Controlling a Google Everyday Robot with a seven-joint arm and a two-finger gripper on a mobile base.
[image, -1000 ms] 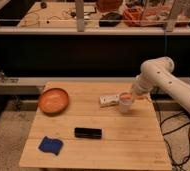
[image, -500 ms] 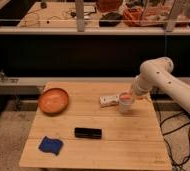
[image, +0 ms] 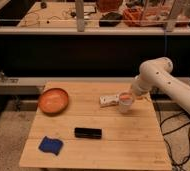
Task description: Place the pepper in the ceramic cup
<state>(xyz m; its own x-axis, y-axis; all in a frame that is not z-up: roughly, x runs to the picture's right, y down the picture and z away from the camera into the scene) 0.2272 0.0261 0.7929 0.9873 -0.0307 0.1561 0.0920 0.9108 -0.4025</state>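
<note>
The small white ceramic cup (image: 125, 105) stands on the right half of the wooden table (image: 113, 145). My gripper (image: 127, 94) is at the end of the white arm (image: 160, 77), right over the cup's mouth. An orange-red patch at the cup's rim, under the gripper, looks like the pepper (image: 123, 96). I cannot tell whether it is held or lies in the cup.
A flat white rectangular object (image: 107, 101) lies just left of the cup. A large orange bowl (image: 53, 100) sits at the table's left. A black bar (image: 88, 132) and a blue cloth (image: 50, 145) lie near the front. Cables hang to the right.
</note>
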